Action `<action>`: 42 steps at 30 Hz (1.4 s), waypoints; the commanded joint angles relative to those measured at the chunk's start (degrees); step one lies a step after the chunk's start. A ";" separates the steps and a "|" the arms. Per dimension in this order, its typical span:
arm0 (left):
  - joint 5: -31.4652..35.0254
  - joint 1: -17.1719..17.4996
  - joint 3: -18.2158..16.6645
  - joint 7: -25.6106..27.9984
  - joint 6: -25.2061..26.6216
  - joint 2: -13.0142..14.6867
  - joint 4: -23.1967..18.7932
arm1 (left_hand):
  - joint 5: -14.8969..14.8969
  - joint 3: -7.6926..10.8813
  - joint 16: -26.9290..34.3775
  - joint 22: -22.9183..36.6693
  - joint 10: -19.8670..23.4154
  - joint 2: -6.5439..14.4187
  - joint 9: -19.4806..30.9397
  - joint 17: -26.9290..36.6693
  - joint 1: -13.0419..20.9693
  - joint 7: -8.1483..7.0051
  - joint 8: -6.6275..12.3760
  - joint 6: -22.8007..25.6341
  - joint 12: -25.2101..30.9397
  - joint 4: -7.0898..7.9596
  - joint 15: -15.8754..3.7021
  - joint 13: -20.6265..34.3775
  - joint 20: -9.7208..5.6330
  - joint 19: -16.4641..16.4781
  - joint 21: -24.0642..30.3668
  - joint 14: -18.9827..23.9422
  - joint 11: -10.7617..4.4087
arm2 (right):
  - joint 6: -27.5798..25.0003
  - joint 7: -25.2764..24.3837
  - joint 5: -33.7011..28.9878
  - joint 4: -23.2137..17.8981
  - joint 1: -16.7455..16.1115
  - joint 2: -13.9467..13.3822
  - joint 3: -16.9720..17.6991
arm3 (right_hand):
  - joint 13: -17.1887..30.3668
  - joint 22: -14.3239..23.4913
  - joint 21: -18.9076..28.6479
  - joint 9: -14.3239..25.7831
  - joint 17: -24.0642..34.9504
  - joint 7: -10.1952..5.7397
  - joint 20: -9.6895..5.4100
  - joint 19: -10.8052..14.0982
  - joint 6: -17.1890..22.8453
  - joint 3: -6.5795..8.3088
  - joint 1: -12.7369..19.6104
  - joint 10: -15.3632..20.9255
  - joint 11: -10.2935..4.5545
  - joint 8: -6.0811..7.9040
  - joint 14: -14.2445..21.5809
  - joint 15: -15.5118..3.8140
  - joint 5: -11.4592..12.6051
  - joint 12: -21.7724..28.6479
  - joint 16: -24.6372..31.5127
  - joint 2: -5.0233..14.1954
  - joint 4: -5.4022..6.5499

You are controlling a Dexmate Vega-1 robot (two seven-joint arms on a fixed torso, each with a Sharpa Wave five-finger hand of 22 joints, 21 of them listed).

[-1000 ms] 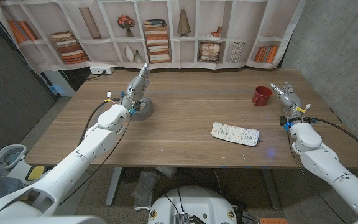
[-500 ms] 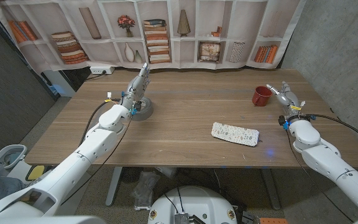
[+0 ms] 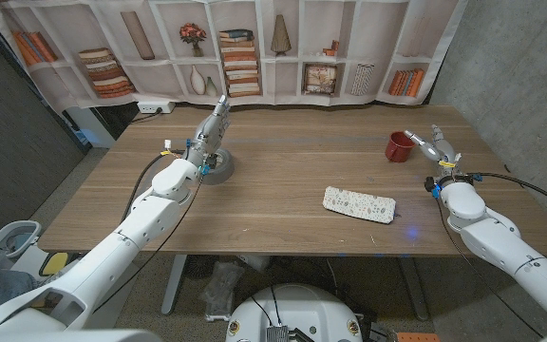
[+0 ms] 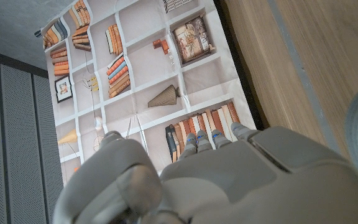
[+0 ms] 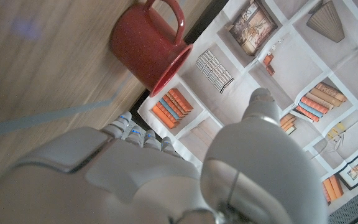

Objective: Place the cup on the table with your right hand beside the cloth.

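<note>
The red cup stands upright on the table's far right part, handle toward the left. The right wrist view shows the cup just beyond my right hand. In the head view my right hand hovers just right of the cup with fingers apart, holding nothing and not clearly touching it. The white patterned cloth lies folded nearer the front, left of my right forearm. My left hand is raised at the far left with fingers stretched out and nothing in it; it appears as a hand in the left wrist view.
A grey round base sits on the table under my left hand. A printed bookshelf backdrop hangs behind the table's far edge. Bare wooden table stretches between the base and the cup.
My right hand has moved a little left, closer to the cup. Cup, cloth and left arm have stayed put.
</note>
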 commanded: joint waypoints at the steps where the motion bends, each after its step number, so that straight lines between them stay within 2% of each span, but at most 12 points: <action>1: 0.20 -0.02 0.15 0.49 1.12 0.29 -0.97 | -0.26 -0.31 0.02 0.24 0.08 0.10 0.17 0.14 0.70 0.07 0.16 0.05 -0.14 0.00 -0.13 0.26 -1.94 -1.62 0.48 0.29 0.13 | -1.80 -0.30 -1.18 0.79 1.35 0.15 -1.27 | 0.31 0.08 0.42 0.12 0.18 -0.48 0.40 0.90 -10.89 -0.43 -0.15 -9.58 0.05 0.55 -5.41 0.49 0.41 0.56 0.53 0.59 -0.21; 29: 0.30 0.94 -0.20 1.31 1.15 0.58 -2.25 | -0.28 -0.66 -0.05 0.24 0.07 0.27 0.17 0.13 0.76 0.07 0.04 0.06 -0.24 0.05 -0.17 0.27 -1.84 -1.64 0.45 0.27 0.23 | -9.22 -4.16 -6.63 -0.43 3.45 -0.90 -4.63 | 0.32 0.07 0.49 0.11 0.14 -0.97 1.46 1.67 -10.05 -0.59 0.39 -9.03 -0.19 0.76 -4.67 0.15 0.78 0.89 0.69 1.43 -0.16; 33: 0.28 1.06 -0.21 1.39 1.32 0.66 -2.46 | -0.28 -0.70 -0.04 0.24 0.07 0.29 0.17 0.13 0.77 0.07 0.04 0.10 -0.25 0.05 -0.18 0.27 -1.82 -1.62 0.45 0.28 0.16 | -8.70 -3.97 -6.74 0.33 3.67 -0.64 -4.95 | 0.32 0.07 0.48 0.11 0.14 -0.99 1.53 1.71 -10.02 -0.64 0.42 -8.99 -0.19 0.75 -4.65 0.13 0.82 0.92 0.68 1.45 -0.16; 35: 0.33 1.09 -0.19 1.40 1.37 0.71 -2.54 | -0.28 -0.72 -0.05 0.24 0.08 0.30 0.17 0.13 0.78 0.06 0.03 0.08 -0.25 0.05 -0.20 0.27 -1.82 -1.62 0.45 0.27 0.13 | -8.43 -3.78 -6.74 0.85 3.95 -0.40 -5.16 | 0.33 0.07 0.69 0.11 0.14 -1.03 2.59 2.39 -9.90 -0.75 0.45 -9.04 -0.23 0.76 -4.61 0.13 0.91 0.92 0.65 1.56 -0.12; 42: 0.42 1.30 -0.34 1.75 1.62 0.95 -3.08 | -0.29 -0.77 -0.07 0.24 -0.04 0.34 0.17 0.13 0.80 0.05 0.01 0.08 -0.31 0.05 -0.19 0.27 -1.84 -1.62 0.45 0.24 0.21 | -9.74 -4.80 -7.97 1.32 4.90 0.09 -6.16 | 0.33 0.06 0.72 0.11 0.14 -1.19 2.74 2.70 -9.58 -0.88 0.39 -8.82 -0.32 0.85 -4.31 0.32 0.98 1.03 0.74 1.66 -0.04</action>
